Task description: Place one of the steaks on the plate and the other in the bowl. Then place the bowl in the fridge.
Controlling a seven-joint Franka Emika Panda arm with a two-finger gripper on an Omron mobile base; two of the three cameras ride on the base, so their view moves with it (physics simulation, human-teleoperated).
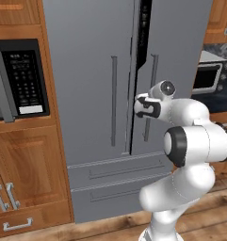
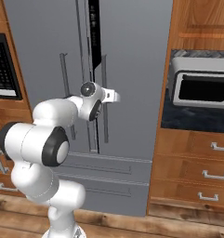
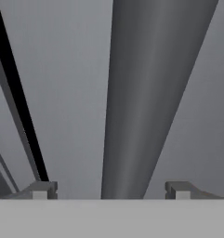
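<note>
Grey fridge (image 1: 91,70), two handles (image 1: 114,101), one pincer (image 3: 112,190)

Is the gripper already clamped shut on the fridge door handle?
No: in the hand view the gripper has its two fingertips standing apart on either side of the fridge handle, clear of it.

Fridge (image 1: 86,70): tall grey steel unit, French doors w/ long vertical bar handles, two drawers below. Right door (image 1: 181,56) is seen slightly ajar; a dark gap is shown along the centre seam. Right door handle (image 3: 150,93) is seen as a thick grey bar, close-up, in hand view
</note>
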